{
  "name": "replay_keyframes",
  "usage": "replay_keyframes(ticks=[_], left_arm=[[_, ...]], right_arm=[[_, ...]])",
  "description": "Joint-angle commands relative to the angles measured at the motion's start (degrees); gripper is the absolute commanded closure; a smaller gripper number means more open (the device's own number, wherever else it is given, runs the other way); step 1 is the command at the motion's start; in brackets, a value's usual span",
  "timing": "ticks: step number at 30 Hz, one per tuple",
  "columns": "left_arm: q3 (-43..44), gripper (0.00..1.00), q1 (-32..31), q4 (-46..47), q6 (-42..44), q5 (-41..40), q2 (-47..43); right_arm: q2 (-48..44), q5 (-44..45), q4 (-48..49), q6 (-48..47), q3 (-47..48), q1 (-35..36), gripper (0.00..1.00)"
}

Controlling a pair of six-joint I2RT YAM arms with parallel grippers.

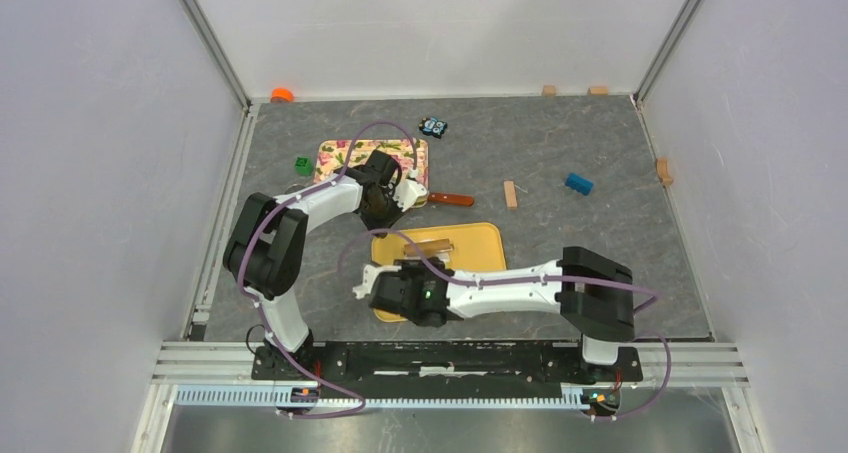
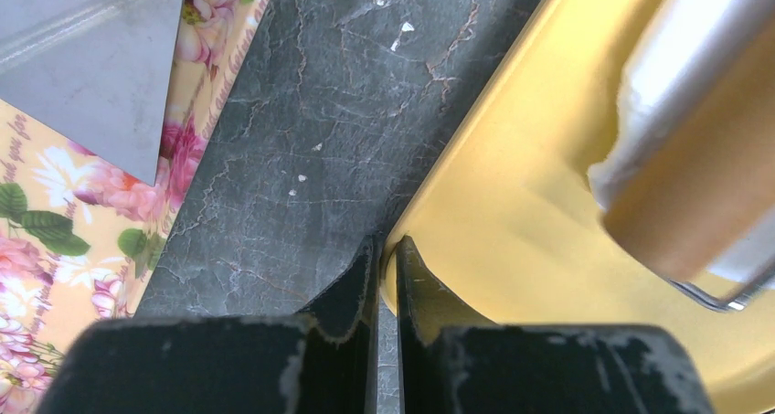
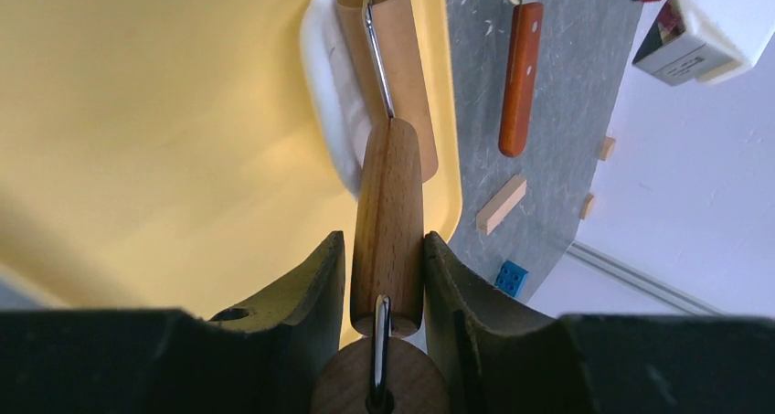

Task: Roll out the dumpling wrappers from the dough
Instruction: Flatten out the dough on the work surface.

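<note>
Two risks: dough at the tray rim may stick to the roller pinched in the right gripper, or spill over; left gripper fingers pressed together

Your top view is bright and evenly lit from above, with only soft shadows under the arms on the tabletop. In your left wrist view the rolling pin and the dough on it sit close and blurred. In your right wrist view the yellow tray glows with glare, and the right edge blows out white.
</note>
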Motion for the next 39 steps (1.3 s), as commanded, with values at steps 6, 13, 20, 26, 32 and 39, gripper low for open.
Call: replay_keyframes(ticks=[6, 13, 20, 26, 32, 39], left_arm=[[-3.8, 0.98, -1.2, 3.2, 0.6, 1.7, 5.6], [-3.9, 0.98, -1.2, 3.3, 0.6, 1.6, 5.5], [-4.0, 0.98, -1.2, 3.3, 0.6, 1.6, 5.5], [-4.0, 0.98, -1.1, 3.3, 0.6, 1.6, 5.5], [-4.1, 0.98, -1.2, 3.5, 0.6, 1.7, 5.4], [-4.2, 0.98, -1.2, 3.5, 0.6, 1.6, 5.4]], right_arm=[[-4.2, -18.9, -12.0, 17.3, -10.2, 11.8, 1.0], [-2.5, -15.3, -9.9, 11.1, -9.3, 9.0, 1.0], [3.7, -12.4, -8.0, 1.8, 1.7, 5.4, 1.0], [2.2, -15.6, -10.3, 6.5, -3.2, 8.1, 1.0], [-3.9, -20.8, -10.5, 15.4, -12.6, 11.4, 1.0], [-0.3, -16.6, -8.8, 7.2, -8.0, 8.1, 1.0]])
